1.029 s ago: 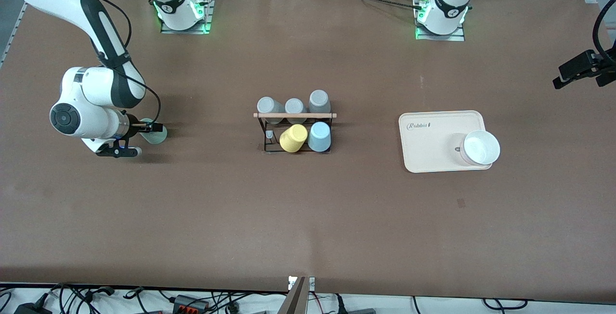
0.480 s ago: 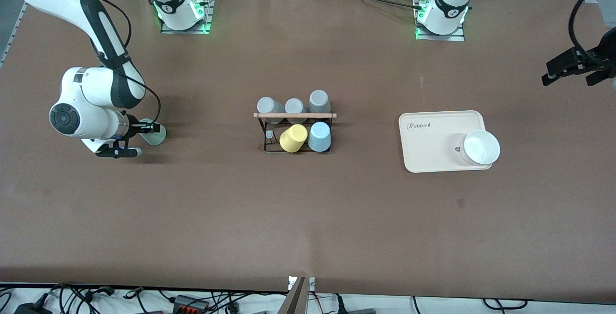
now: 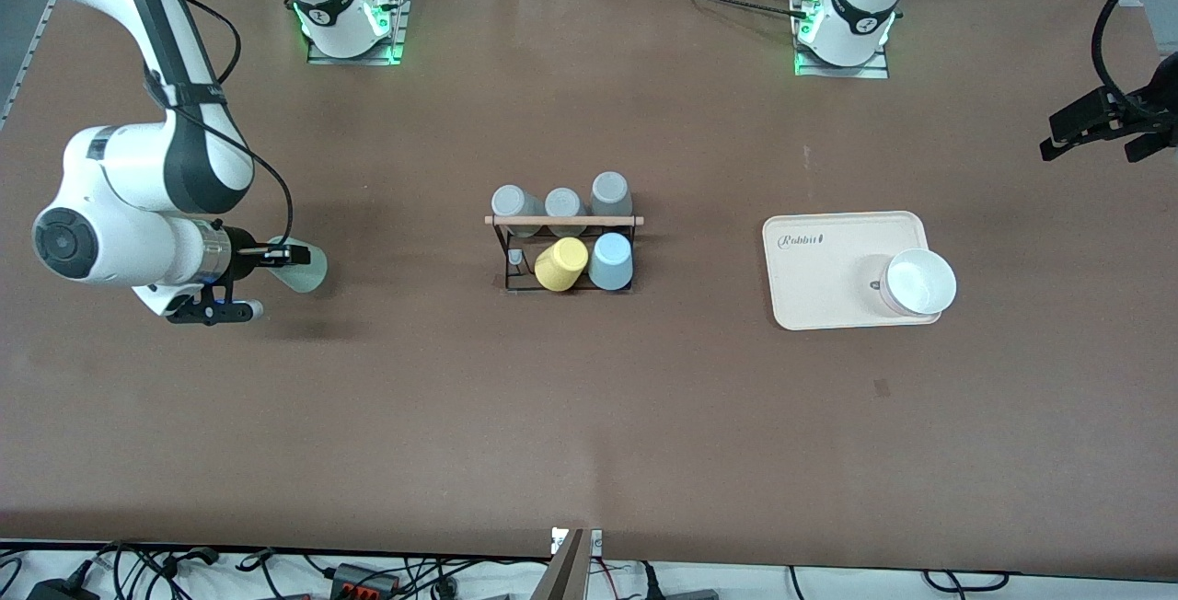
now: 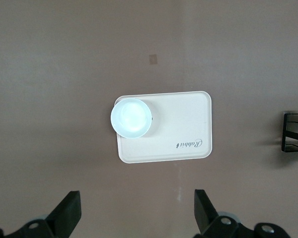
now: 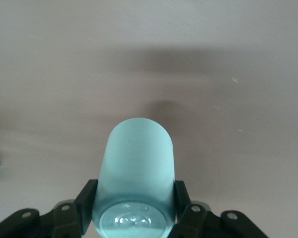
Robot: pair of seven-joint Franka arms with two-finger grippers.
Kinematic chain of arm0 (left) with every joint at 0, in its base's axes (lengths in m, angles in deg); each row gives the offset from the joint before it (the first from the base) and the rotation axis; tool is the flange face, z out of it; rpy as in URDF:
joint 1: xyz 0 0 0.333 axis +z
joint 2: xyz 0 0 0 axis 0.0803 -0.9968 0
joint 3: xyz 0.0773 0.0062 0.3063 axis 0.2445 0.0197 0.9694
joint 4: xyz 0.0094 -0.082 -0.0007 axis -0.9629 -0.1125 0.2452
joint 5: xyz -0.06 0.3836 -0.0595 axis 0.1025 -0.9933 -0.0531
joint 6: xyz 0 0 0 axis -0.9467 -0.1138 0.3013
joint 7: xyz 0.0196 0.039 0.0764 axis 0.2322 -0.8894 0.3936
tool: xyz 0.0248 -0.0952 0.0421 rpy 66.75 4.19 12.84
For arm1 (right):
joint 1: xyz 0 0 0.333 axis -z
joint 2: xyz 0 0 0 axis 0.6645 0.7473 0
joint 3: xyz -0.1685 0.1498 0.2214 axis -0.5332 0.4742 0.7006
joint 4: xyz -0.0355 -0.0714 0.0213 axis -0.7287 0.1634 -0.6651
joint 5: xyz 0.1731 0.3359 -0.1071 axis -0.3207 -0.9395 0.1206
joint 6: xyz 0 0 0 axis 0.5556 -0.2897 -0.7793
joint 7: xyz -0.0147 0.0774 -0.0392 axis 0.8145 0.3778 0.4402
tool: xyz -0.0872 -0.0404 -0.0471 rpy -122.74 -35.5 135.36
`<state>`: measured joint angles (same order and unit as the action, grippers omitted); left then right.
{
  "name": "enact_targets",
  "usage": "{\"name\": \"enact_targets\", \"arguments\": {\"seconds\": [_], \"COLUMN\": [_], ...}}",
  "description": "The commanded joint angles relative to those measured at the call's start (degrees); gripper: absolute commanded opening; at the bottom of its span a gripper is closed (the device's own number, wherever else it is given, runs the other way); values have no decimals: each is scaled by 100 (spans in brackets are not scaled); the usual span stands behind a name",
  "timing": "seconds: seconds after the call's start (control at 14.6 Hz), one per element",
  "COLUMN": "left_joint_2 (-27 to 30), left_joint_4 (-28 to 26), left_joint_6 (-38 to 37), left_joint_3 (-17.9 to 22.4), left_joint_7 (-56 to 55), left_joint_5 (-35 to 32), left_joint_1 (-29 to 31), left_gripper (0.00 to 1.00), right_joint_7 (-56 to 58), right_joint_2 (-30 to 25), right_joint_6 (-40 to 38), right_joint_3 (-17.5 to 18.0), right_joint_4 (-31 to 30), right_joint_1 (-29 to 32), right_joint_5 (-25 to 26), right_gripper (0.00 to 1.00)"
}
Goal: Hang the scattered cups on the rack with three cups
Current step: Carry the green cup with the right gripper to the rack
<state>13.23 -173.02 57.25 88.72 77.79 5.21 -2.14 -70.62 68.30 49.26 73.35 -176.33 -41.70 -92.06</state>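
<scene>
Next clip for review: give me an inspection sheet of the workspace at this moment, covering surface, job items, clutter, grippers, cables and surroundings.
Surface: brown table, one small dark mark near the tray.
Job's things: rack mid-table carries three grey cups, a yellow cup and the light blue cup; mint cup is in the right gripper.
Clutter: cream tray with a white bowl on it, toward the left arm's end.
Grippers: right gripper shut on the mint cup, over the right arm's end; left gripper open, waiting high over the tray's end.
Cables: bundles along both table edges.
Surroundings: two more white robot arms at the table's back edge, metal frame and equipment beyond.
</scene>
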Motion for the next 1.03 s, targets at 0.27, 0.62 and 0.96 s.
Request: {"name": "enact_targets", "arguments": {"seconds": [0.27, 0.62, 0.96], "left_joint_2": [106, 106, 106], "left_joint_4": [-48, -48, -48], "left_joint_6": [-151, -125, -133], "left_joint_3": [-37, -63, -63], "left_joint_7": [255, 246, 246], "left_joint_5": [-107, -124, -124], "left_joint_1": [26, 17, 17], "left_gripper": [100, 100, 100], "right_joint_7": [-2130, -3924, -4699], "right_joint_2": [166, 402, 702], "right_joint_6": [-488, -365, 108], "right_joint_3": [16, 16, 16], "right_joint_4": [1070, 1552, 1800], "right_joint_1": [-1258, -2015, -2349], "right_joint_5": [-187, -240, -732], "right_gripper": [30, 30, 30]}}
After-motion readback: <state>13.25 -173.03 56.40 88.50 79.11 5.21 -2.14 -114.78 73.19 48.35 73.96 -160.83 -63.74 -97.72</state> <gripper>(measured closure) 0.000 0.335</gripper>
